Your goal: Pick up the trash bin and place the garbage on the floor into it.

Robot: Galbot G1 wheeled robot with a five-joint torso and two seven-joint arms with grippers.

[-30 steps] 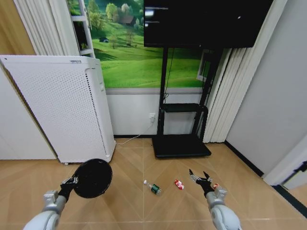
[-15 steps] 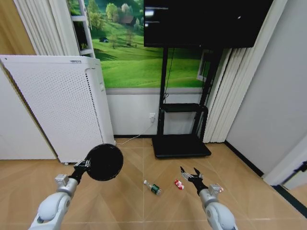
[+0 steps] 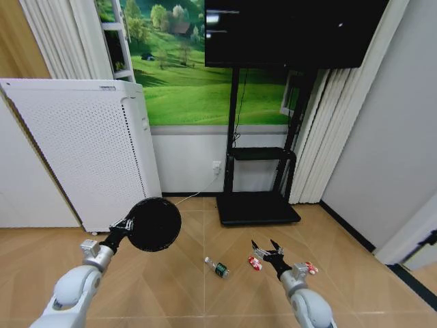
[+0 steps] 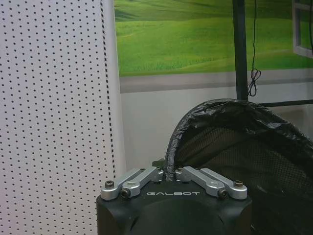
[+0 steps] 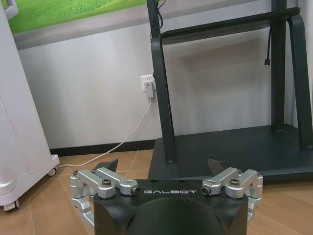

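Above the tan herringbone wooden floor (image 3: 171, 287), the left gripper (image 3: 125, 226) holds the round black wire-mesh trash bin (image 3: 154, 224) by its rim. The right gripper (image 3: 265, 248), fingers spread wide, hovers apparently over a red-and-white wrapper (image 3: 254, 263), near the small green-labelled clear bottle (image 3: 217, 267).

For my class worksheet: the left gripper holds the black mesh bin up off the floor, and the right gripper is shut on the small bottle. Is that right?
Not quite. The left gripper does hold the trash bin aloft, but the right gripper is open and empty, as the right wrist view shows; the bottle lies on the floor.
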